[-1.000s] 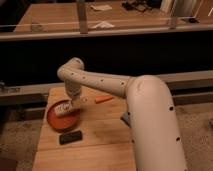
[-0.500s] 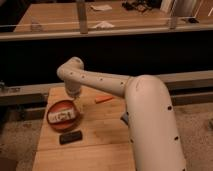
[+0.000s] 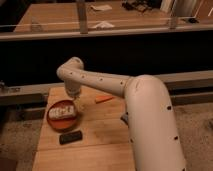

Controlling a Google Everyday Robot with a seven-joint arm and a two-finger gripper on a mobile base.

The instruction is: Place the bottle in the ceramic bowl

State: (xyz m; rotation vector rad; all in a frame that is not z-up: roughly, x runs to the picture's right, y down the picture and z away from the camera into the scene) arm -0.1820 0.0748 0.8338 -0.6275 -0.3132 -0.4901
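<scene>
A red-brown ceramic bowl [image 3: 52, 121] sits on the left side of the wooden table [image 3: 100, 145]. A white bottle [image 3: 63, 111] with a label lies on its side inside the bowl. My gripper [image 3: 75, 101] hangs from the white arm just above and to the right of the bowl's far rim, apart from the bottle.
A black flat object [image 3: 70, 137] lies on the table in front of the bowl. A small orange item [image 3: 104, 99] lies to the right of the gripper. My arm's large white body [image 3: 150, 125] covers the table's right side. A dark counter with a rail [image 3: 115, 32] runs behind.
The gripper was down in the bowl a second ago. It has since lifted up and back a little, and the bottle stays lying in the bowl.
</scene>
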